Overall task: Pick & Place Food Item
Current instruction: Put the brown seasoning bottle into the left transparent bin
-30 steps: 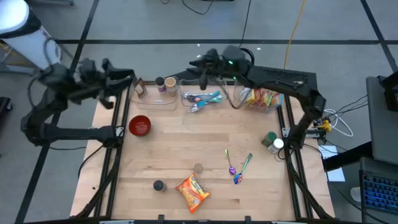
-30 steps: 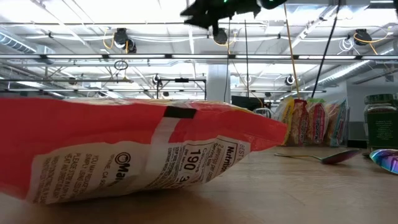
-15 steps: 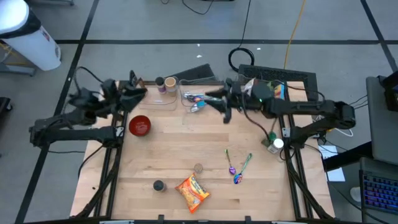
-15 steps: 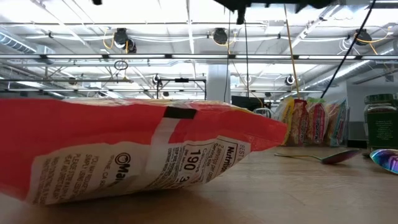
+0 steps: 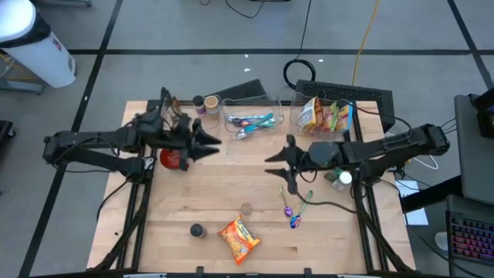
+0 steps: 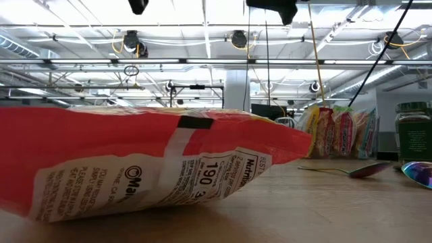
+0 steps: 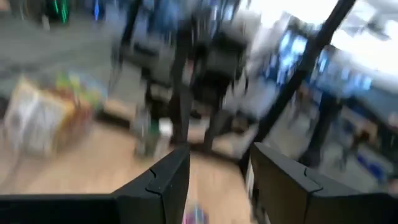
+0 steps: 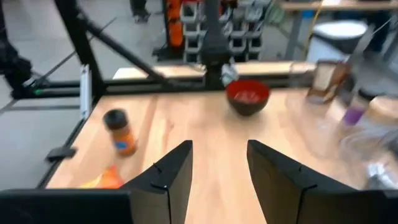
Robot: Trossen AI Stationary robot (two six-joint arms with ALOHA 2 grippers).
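You get the whole table (image 5: 255, 193) from straight above. Your low camera sits at tabletop height, pressed close to the snack bag (image 6: 135, 162), facing the far snack packets (image 6: 337, 131). Each wrist camera looks across the table; both wrist views share it.

Both arms out over the table (image 5: 231, 193), grippers empty.

Left arm reaches in from the table's left edge — left gripper (image 5: 210, 141) over the back-left part, fingers (image 7: 168, 180) parted, nothing between them. Right arm stretches in from the table's right edge — right gripper (image 5: 275, 158) near the table's middle, its fingers (image 8: 174, 171) likewise apart and holding nothing. The two grippers point toward each other, well apart.
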